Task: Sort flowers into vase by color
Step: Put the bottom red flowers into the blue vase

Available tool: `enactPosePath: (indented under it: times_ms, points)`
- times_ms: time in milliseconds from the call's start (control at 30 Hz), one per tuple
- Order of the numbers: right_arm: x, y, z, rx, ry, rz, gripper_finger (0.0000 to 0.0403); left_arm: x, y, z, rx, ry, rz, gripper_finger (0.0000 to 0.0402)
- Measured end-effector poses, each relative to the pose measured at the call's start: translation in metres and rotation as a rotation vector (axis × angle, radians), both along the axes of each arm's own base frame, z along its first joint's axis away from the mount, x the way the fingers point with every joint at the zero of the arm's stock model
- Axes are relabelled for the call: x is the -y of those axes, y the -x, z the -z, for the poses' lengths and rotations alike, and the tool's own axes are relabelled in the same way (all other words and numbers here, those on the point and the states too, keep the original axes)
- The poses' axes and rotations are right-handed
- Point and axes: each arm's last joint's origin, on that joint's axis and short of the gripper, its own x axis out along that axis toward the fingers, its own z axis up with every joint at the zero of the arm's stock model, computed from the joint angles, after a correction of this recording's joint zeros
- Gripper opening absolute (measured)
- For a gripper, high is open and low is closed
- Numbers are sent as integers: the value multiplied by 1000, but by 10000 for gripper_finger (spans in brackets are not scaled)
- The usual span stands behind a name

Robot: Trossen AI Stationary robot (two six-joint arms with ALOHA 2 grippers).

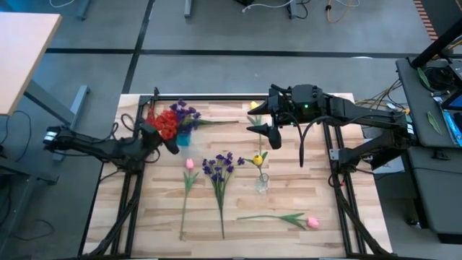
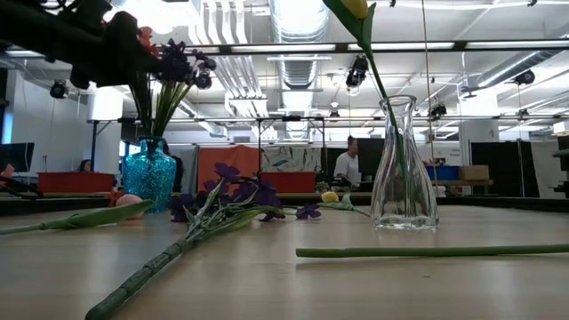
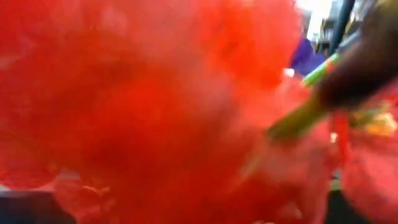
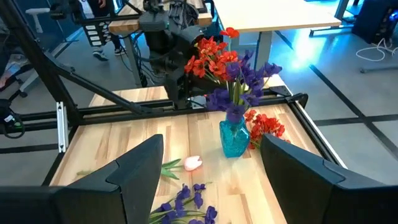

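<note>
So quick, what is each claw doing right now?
Left claw: at the red flowers; grip cannot be told.
Right claw: open, empty.

Table [image 1: 303, 238], high view. A vase [image 1: 184, 137] with a bunch of flowers [image 1: 175, 119] in it stands at the back left; the left gripper [image 1: 160, 139] is just beside it. A second vase [image 1: 261, 182] stands near the centre and holds one bud [image 1: 257, 159]. The right gripper [image 1: 266, 119] hangs behind it. Between the vases lie two stems [image 1: 216, 177]. Another stem [image 1: 278, 217] lies in front, to the right.
</note>
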Motion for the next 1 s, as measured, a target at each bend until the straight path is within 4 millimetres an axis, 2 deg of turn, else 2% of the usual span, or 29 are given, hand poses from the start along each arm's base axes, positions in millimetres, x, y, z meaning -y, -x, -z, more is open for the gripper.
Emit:
enactPosePath:
  times_ms: [200, 400, 567, 733, 833, 1000]
  points:
    - [1, 1, 3, -31, -10, 48, 261, 1, 13, -25, -118, 178, 17, 368]
    - [15, 5, 8, -92, 8, 245, 260, 3, 17, -50, -181, 387, 90, 377]
    - [48, 15, 12, -130, -51, 397, 260, 8, 11, -75, -217, 493, 198, 378]
    - [88, 30, 20, -188, -101, 550, 260, 6, 20, -99, -307, 545, 153, 378]
    - [108, 33, 31, -247, -126, 616, 260, 4, 27, -112, -348, 584, 94, 378]
    - [140, 25, 60, -363, -176, 675, 260, 3, 33, -132, -383, 590, 66, 378]
